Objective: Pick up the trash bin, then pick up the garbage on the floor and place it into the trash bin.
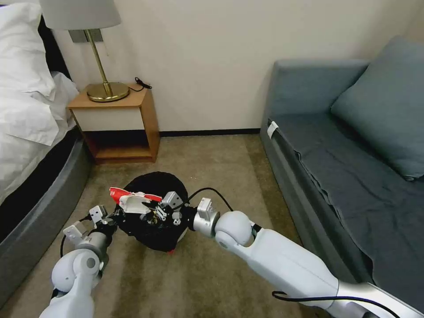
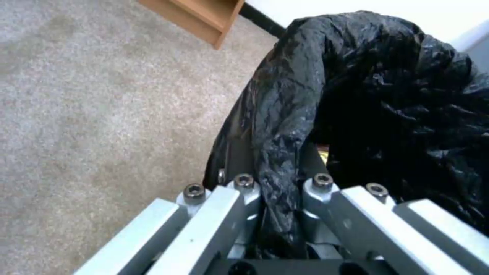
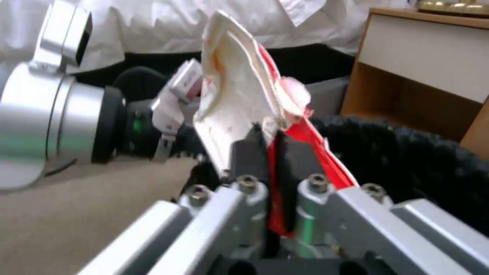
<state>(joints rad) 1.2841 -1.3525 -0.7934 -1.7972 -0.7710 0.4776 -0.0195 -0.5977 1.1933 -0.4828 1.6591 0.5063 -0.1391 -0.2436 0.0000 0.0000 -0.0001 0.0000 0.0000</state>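
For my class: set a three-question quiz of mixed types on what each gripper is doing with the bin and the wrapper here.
1. True or false: the left gripper is shut on the rim of the trash bin.
2. What does the right gripper hold? A) a bottle B) the red-white wrapper C) nothing
3. Fill in: the wrapper hangs over the ___.

Key: 1 true; 2 B; 3 trash bin.
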